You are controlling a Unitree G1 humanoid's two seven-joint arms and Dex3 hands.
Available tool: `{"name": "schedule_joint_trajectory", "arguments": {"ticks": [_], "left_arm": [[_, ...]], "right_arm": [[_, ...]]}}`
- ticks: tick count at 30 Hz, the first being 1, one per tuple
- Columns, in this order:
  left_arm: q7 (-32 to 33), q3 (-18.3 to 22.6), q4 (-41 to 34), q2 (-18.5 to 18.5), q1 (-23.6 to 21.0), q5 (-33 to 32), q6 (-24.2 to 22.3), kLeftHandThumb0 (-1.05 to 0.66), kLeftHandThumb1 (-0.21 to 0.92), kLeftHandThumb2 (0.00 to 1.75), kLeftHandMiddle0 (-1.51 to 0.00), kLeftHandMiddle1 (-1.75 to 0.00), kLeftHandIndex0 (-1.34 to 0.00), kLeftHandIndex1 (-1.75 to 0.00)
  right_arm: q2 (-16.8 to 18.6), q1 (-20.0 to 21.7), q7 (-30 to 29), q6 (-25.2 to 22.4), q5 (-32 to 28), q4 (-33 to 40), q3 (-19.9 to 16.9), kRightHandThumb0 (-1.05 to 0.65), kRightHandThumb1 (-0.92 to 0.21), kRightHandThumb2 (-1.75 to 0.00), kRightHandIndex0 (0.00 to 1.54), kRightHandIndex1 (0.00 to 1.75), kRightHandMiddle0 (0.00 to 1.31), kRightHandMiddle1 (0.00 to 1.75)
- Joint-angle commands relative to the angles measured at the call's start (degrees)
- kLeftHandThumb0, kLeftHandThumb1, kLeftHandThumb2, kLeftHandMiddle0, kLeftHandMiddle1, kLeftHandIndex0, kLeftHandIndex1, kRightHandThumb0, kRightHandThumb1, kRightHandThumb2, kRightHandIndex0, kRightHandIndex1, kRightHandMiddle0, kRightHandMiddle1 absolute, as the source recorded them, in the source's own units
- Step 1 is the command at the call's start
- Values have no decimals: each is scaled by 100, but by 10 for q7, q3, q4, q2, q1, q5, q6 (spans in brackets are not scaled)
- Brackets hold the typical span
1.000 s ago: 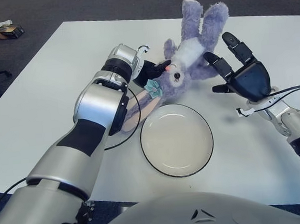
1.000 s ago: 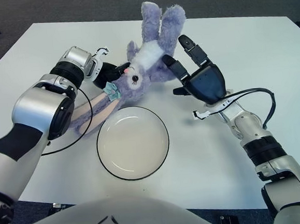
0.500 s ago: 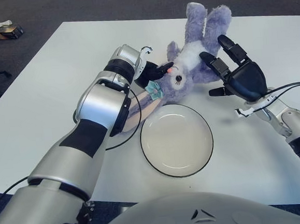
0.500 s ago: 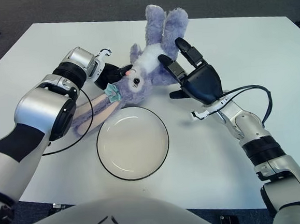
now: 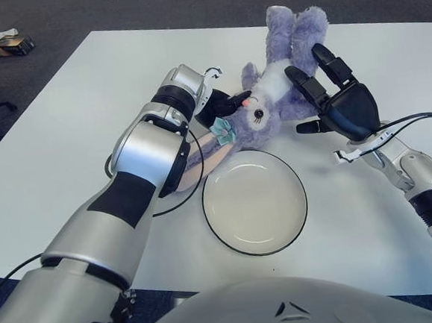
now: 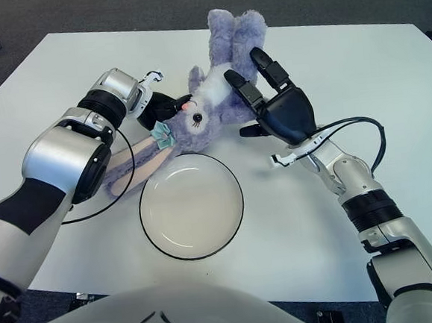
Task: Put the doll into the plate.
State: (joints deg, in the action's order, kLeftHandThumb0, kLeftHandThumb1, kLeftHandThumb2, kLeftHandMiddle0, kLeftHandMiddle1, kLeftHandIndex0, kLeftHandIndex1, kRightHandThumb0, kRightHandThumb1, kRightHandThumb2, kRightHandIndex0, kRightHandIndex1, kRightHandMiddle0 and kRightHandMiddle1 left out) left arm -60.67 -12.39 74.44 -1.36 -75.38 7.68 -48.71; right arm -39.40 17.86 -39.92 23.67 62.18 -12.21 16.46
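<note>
White table [image 5: 62, 106]: both robot hands against doll [image 5: 278, 89], only the right one's fingers spread.

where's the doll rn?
The doll lies on the table just beyond the plate, not in it, with the left hand at its head and the right hand, fingers spread, against its body.
</note>
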Motion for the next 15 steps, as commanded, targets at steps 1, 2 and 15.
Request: {"name": "schedule_joint_trajectory", "arguments": {"ticks": [1, 2, 15], "left_arm": [[-17, -2, -5, 4, -8, 0, 8, -45, 43, 118, -130, -175, -53, -175], [-18, -1, -5, 4, -7, 0, 10, -45, 43, 118, -130, -175, -53, -175], [-21, -10, 5, 22, -11, 7, -13, -44, 44, 117, -129, -175, -52, -175]], "right_arm": [[9, 12, -11, -8, 0, -7, 3, -90, -90, -32, 0, 0, 0, 14], [12, 13, -14, -10, 2, -8, 3, -91, -91, -31, 0, 0, 0, 14], [30, 18, -20, -38, 10, 1, 9, -94, -92, -28, 0, 0, 0, 22]]}}
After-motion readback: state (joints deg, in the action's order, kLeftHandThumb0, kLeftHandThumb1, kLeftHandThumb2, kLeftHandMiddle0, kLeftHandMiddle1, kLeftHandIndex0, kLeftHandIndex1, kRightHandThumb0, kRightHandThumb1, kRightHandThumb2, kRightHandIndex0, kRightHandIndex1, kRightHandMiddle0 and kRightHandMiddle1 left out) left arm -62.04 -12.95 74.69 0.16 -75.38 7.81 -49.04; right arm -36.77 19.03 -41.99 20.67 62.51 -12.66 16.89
